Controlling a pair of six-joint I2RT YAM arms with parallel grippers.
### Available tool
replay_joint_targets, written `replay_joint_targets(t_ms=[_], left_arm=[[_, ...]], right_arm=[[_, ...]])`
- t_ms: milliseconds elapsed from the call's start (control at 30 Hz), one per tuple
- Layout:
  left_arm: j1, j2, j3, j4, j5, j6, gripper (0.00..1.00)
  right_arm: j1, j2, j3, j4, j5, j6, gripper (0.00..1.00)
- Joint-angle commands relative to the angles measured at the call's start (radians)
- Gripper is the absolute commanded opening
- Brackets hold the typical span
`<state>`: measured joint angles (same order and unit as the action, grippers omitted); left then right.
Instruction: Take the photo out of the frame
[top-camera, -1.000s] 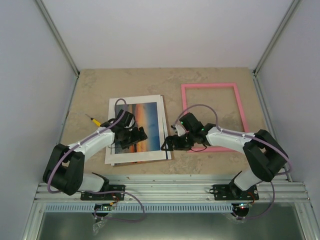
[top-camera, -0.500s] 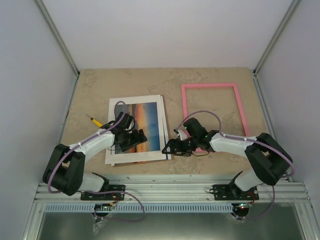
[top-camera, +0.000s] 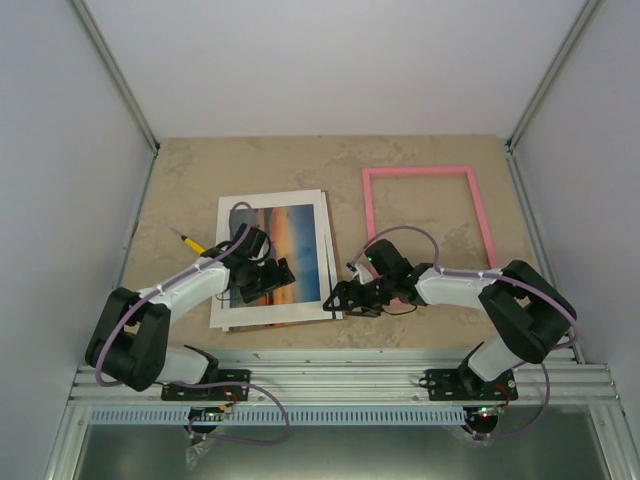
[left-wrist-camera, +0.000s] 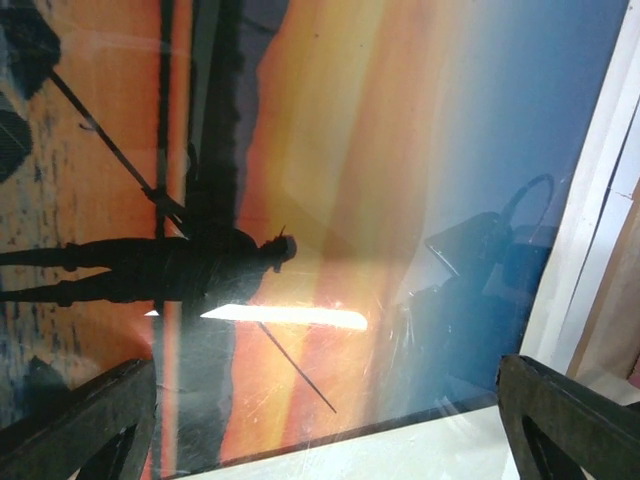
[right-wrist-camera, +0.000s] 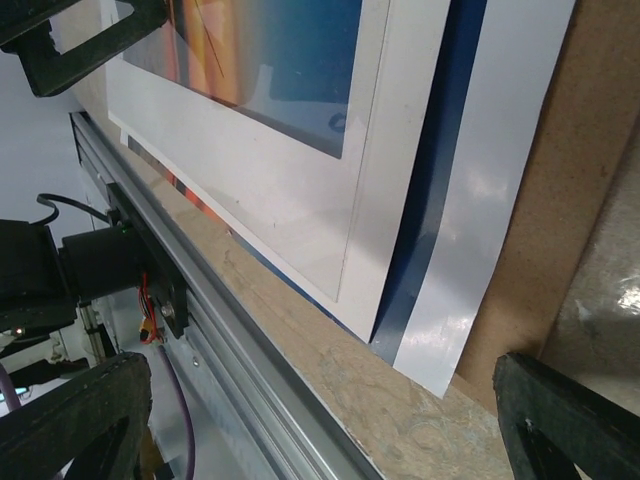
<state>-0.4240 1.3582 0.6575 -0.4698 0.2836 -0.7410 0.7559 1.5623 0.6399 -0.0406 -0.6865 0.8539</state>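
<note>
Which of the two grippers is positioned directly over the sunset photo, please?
The left gripper: it is open above the sunset photo, whereas the right gripper is open by the near right corner of the white mat.

The rectangular paper sunset photo (top-camera: 295, 235) is showing orange bands fading into blue, with dark silhouettes crossing them. The flat white card mat (top-camera: 272, 199) is bordering it in plain white. The thin pink rectangular frame (top-camera: 420, 172) is standing out against the beige marbled tabletop (top-camera: 300, 160), toward its far right corner. The plain fibreboard backing (right-wrist-camera: 560, 180) is showing brown.
</note>
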Motion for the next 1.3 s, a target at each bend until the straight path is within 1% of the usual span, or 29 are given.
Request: replay_joint_targets(t_ms=[0,367,433,533,733,933,1267], left_arm=[[-0.007,0.015,0.034,-0.056,-0.051,0.011,0.95],[-0.007,0.023,0.044,-0.052,-0.04,0.004,0.96],[-0.007,0.022,0.043,-0.052,-0.037,0.002,0.96],[-0.008,0.02,0.041,-0.05,-0.032,0.001,0.96],[-0.008,0.014,0.047,-0.058,-0.035,0.005,0.96],[-0.009,0.012,0.051,-0.056,-0.031,0.003,0.96],[-0.01,0.001,0.041,-0.055,-0.018,0.0,0.96]], right_arm=[[0.007,0.028,-0.017,0.012,-0.016,0.011,0.94],[0.006,0.074,0.01,0.036,-0.036,0.036,0.97],[0.007,0.082,0.012,0.078,-0.05,0.045,0.98],[0.007,0.088,0.017,0.096,-0.06,0.056,0.98],[0.008,0.108,0.05,0.081,-0.073,0.058,0.98],[0.011,0.121,0.049,0.096,-0.083,0.075,0.98],[0.009,0.106,0.027,0.28,-0.107,0.16,0.98]])
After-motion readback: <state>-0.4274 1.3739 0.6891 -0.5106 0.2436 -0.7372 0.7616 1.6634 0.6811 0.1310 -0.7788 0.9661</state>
